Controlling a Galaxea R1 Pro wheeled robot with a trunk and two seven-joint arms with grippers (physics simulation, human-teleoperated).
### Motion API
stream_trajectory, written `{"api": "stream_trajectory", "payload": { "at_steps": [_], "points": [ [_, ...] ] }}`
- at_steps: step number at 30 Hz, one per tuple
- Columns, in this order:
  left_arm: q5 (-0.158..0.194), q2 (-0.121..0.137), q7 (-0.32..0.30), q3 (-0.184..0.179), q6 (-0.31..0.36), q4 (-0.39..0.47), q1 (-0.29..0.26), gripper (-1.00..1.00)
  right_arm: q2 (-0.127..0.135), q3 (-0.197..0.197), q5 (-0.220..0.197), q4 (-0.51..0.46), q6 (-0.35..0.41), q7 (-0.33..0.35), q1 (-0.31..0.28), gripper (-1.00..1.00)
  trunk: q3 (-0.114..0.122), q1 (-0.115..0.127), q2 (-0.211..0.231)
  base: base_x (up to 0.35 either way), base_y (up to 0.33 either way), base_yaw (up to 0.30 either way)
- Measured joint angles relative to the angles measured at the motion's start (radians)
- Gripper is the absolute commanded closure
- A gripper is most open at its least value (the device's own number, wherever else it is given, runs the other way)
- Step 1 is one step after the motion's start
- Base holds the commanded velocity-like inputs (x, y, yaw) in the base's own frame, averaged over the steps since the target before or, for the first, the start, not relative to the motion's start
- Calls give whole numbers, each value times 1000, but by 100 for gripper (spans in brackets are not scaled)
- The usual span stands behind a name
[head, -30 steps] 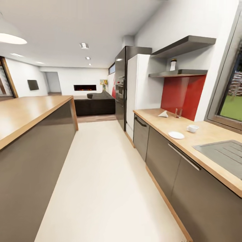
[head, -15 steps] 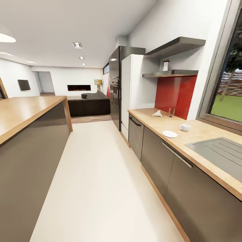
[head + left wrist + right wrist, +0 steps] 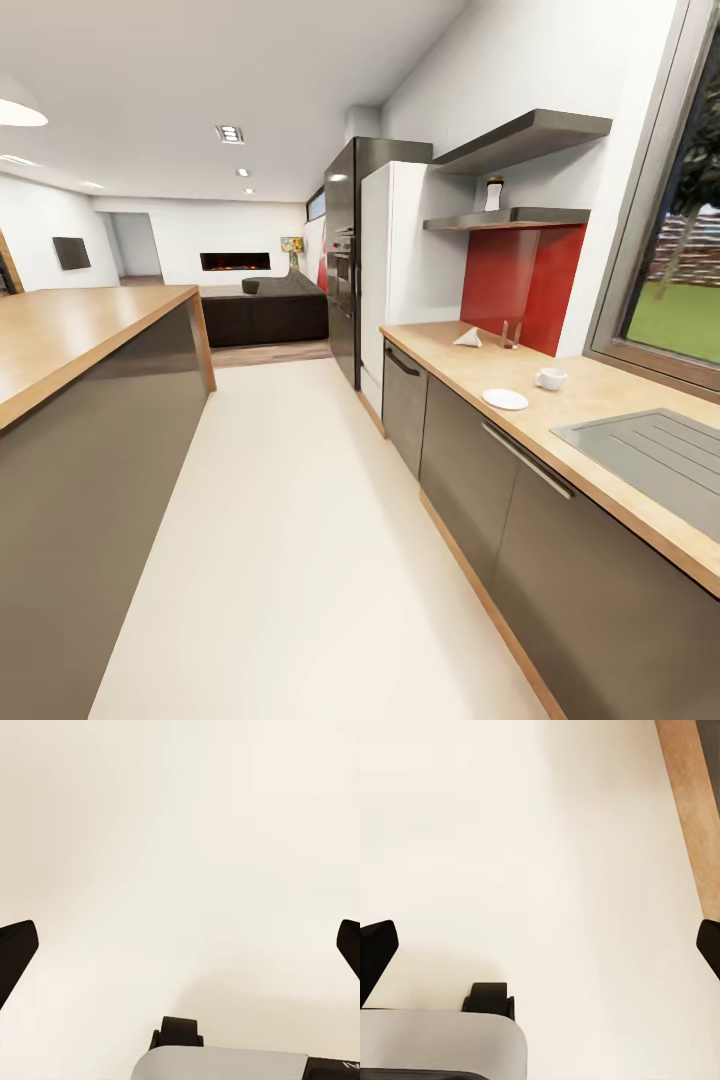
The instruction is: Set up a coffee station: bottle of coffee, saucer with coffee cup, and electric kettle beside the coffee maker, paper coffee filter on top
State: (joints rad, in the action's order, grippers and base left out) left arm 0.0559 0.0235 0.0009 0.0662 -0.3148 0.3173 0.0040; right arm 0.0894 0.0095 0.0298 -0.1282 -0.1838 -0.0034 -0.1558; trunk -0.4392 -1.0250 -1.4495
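The kitchen countertop runs along the right wall. On it lie the white saucer and, just beyond it, the coffee cup, standing apart from the saucer. Farther back the paper coffee filter rests on the worktop. The bottle of coffee stands on the lower wall shelf. The coffee maker and the electric kettle are out of view. My left gripper is open above pale floor, holding nothing. My right gripper is also open over the floor, near a wooden plinth strip.
A grey inset sink sits in the worktop at the near right. Two small upright items stand by the red splashback. A big wooden island lines the left side. A pale floor aisle runs between them toward a dark sofa.
The camera turned a little to the right between the earliest frame and now, shifting the whole picture left. Nothing on the worktop or shelf has moved.
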Motion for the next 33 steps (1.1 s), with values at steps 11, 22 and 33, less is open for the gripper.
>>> {"api": "stream_trajectory", "payload": {
  "at_steps": [11,22,33],
  "points": [
    [0,0,-1,13,0,8,0,-100,2,20,-13,4,0,-5,-7,-100,0,1,0,240,107,0],
    [0,1,0,13,0,8,0,-100,1,50,-13,6,-1,-6,-8,-100,0,1,0,319,79,0],
    [0,1,1,13,1,8,0,-100,-7,52,-13,7,-1,-6,-8,-100,0,1,0,327,3,113]
  ]
}}
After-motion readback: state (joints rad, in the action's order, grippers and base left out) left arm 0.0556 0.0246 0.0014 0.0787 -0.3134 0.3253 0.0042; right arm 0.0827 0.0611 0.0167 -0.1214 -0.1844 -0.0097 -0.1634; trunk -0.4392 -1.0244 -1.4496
